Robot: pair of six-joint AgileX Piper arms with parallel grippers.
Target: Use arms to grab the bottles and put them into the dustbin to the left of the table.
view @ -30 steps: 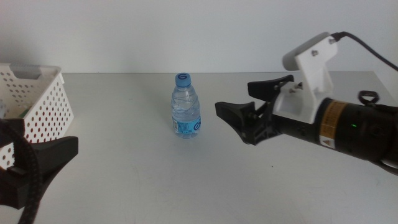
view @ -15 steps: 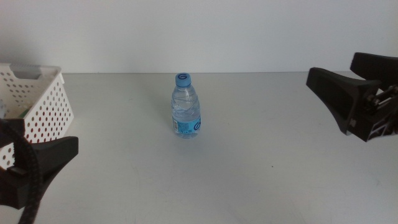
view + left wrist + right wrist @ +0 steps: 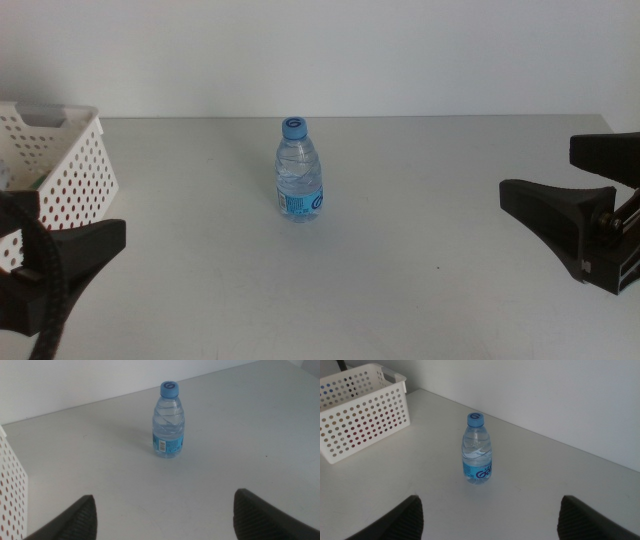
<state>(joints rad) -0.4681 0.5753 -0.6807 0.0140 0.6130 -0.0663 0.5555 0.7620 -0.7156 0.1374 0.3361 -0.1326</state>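
A clear water bottle (image 3: 300,180) with a blue cap and blue label stands upright in the middle of the light-grey table (image 3: 400,280). The white dustbin (image 3: 62,160) with round holes sits at the table's left side. My right gripper (image 3: 540,168) is open at the right edge of the middle view, well away from the bottle. My left gripper (image 3: 55,225) is open at the lower left, beside the dustbin. In both wrist views the bottle (image 3: 168,425) (image 3: 478,450) stands far ahead of the open left gripper (image 3: 165,496) and the open right gripper (image 3: 490,500), which hold nothing.
Red and green colours show through the dustbin's holes (image 3: 55,195), and its wall (image 3: 362,412) also shows in the right wrist view. A plain white wall (image 3: 320,50) rises behind the table's far edge.
My right arm has pulled back from close beside the bottle to the right edge of the view and risen higher. The bottle and the left gripper have not moved.
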